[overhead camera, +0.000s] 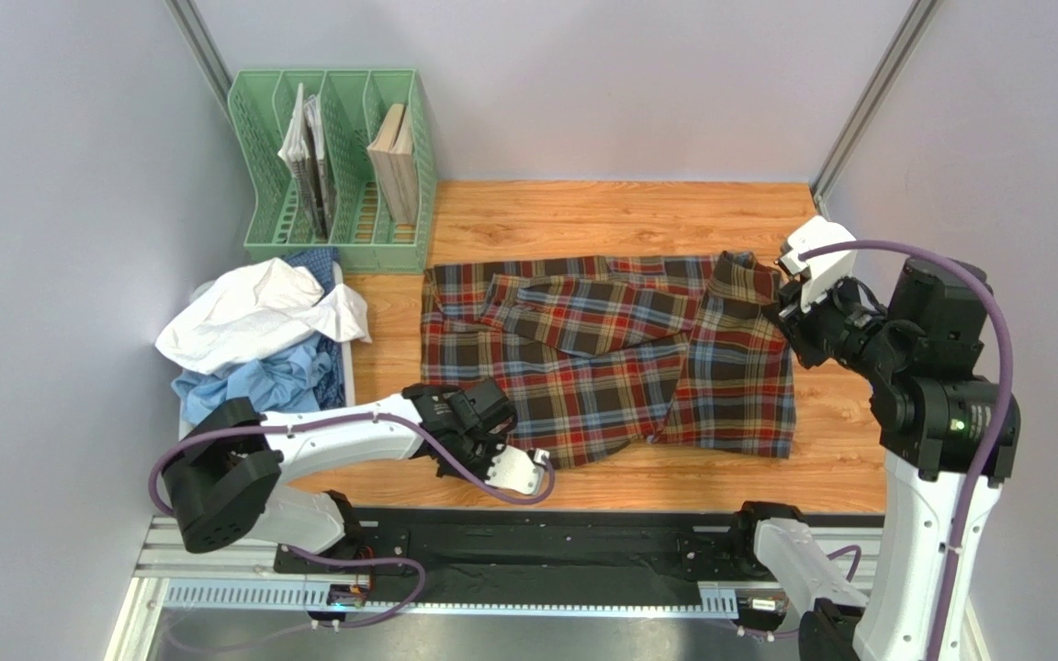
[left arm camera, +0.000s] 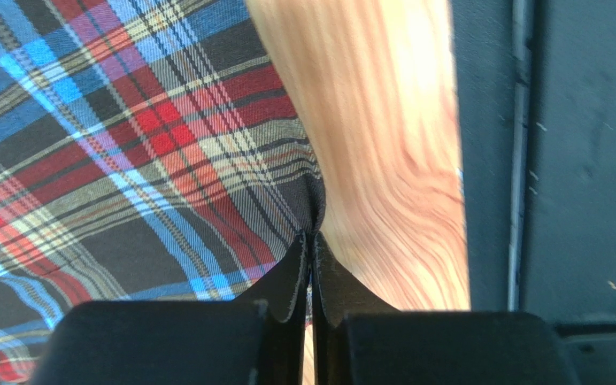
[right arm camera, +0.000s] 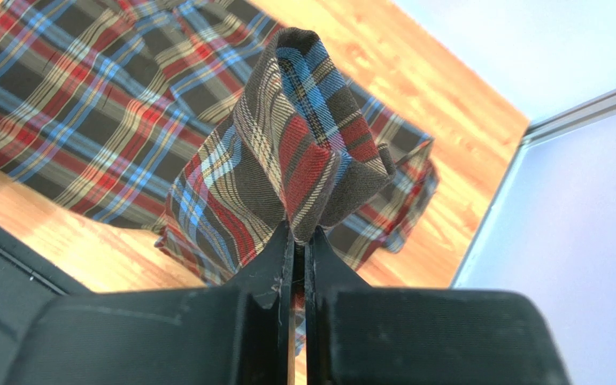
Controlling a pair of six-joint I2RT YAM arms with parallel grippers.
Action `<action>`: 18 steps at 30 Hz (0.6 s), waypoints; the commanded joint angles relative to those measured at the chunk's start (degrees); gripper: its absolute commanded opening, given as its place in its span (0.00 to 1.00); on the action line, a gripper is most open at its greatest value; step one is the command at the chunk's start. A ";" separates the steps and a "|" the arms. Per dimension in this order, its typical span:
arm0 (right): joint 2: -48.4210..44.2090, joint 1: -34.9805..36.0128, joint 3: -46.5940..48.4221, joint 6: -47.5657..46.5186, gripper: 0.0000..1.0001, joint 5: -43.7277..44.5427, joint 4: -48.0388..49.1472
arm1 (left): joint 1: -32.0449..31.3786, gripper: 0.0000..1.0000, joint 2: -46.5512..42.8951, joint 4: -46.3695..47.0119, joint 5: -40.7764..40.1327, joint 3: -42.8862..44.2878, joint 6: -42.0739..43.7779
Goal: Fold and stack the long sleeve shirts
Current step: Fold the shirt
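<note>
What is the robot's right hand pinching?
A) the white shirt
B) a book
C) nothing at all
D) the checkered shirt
D: the right gripper is shut on a raised fold of the tartan shirt, whose plaid cloth stands up between its fingers.

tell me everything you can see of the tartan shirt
Soft woven tartan shirt in red, dark brown, blue and yellow, spread mostly flat on the wooden table, partly folded. The left pincer pinches its near hem; the right pincer holds its far right corner raised in a loop.
</note>
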 commanded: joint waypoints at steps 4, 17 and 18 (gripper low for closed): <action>-3.21 0.00 5.63 0.77 0.00 -0.19 2.79 | -0.05 0.00 -10.11 -12.22 5.54 -0.17 3.82; 9.79 0.00 13.10 -2.13 0.00 -4.83 13.51 | 11.72 0.00 -8.90 -16.09 6.51 12.11 6.19; 10.67 0.00 13.97 -3.00 0.00 -5.28 14.74 | 13.82 0.00 -8.19 -16.53 6.77 13.44 7.06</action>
